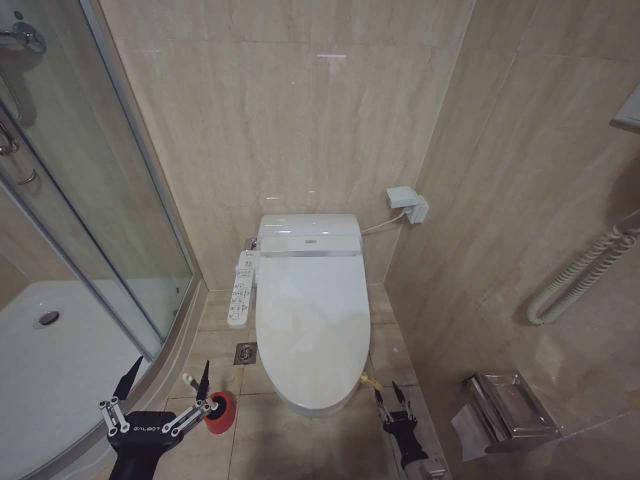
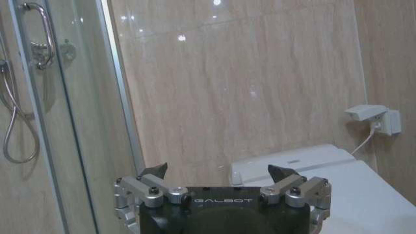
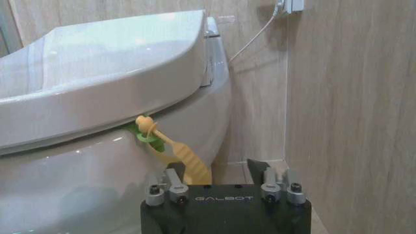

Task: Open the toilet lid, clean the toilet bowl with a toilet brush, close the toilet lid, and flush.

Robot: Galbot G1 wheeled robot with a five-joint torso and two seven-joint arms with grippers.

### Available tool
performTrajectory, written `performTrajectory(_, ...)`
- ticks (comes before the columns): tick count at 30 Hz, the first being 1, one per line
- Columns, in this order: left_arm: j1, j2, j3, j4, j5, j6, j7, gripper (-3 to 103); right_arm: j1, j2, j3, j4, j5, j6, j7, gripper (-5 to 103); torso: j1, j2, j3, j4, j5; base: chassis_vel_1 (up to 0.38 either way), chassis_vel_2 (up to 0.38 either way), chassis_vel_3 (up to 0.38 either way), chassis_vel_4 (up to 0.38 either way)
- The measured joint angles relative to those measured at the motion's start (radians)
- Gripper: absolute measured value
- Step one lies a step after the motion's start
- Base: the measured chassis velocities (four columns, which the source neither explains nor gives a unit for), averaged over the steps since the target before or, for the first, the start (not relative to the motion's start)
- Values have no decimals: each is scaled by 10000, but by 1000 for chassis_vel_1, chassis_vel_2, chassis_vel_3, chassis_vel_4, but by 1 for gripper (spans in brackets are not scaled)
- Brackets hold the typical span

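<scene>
- Beige marble-look wall tiles (image 1: 300, 120) close in a narrow stall, with a glass shower enclosure (image 1: 90, 200) on your left, so you have little room to swing either arm.
- The toilet lid (image 1: 312, 320) lies flat and shut over the toilet bowl (image 3: 97, 180); opening it looks like the step in hand.
- Your right gripper (image 1: 396, 398) sits low beside the bowl's front right, fingers parted and holding nothing, just short of the yellow-green strap (image 3: 170, 153) that hangs from the lid's edge.
- Aim for that strap rather than the glossy rim (the plastic probably gives a poor pinch); ease forward until the strap lies between the fingers, then close.
- Lift in an arc about the rear hinge, not straight up, or the strap may slip or strain.
- Mind the wall on your right as the wrist rises.
- Your left gripper (image 1: 165, 400) hovers high at the left, spread wide and empty, well above the level of the toilet brush (image 1: 205, 400) in its red cup (image 1: 220, 412) on the floor; leave it waiting there.
- The button panel (image 1: 241, 288) juts out along the bowl's left side, so keep off it.
</scene>
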Motion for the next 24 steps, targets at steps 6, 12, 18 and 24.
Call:
performTrajectory(6,0,0,0,0,0,0,0,100,162,57,-33,-162,-63,45,-5,72,0,0,0,1,0,0,0,0,0)
performTrajectory(12,0,0,0,0,0,0,0,100,348,69,-36,-374,-178,123,-39,80,0,0,0,0,0,0,0,0,0)
performTrajectory(18,0,0,0,0,0,0,0,100,426,108,-78,-587,-221,248,-89,54,0,0,0,0,0,0,0,0,0)
performTrajectory(24,0,0,0,0,0,0,0,100,510,99,-85,-768,-162,383,-112,27,0,0,0,1,0,0,0,0,0)
